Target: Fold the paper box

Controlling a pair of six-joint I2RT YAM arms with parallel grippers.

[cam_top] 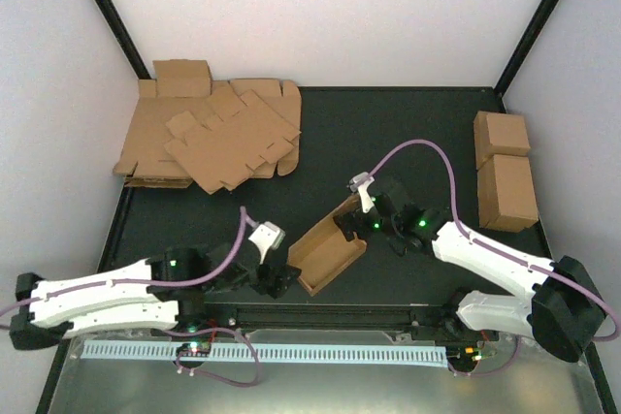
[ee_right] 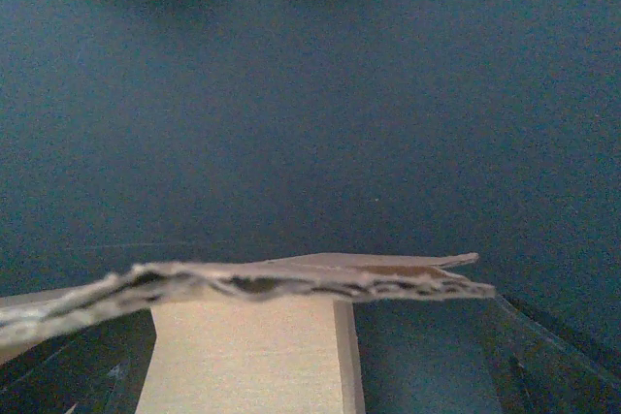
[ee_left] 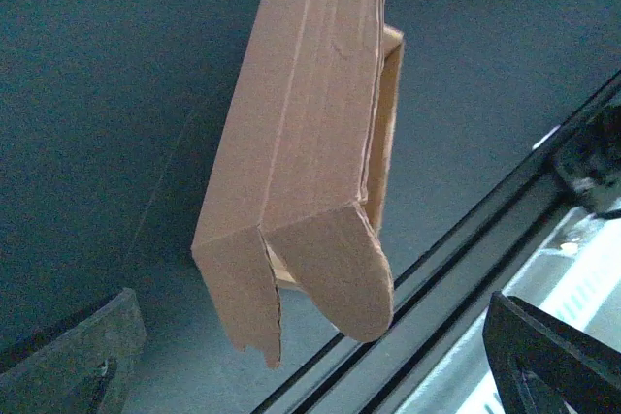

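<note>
Lying between left claw (cam_top: 278, 279) and right claw (cam_top: 360, 225) | paper box (cam_top: 325, 257) | open-topped

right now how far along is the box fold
Done: the paper box already stands as a long open tray with its side walls up. In hand: the right gripper, jaws wide, is at the far-end flap; the left gripper sits open by the near end, holding nothing. Left: the near-end rounded flap hangs untucked and the top is not closed.
</note>
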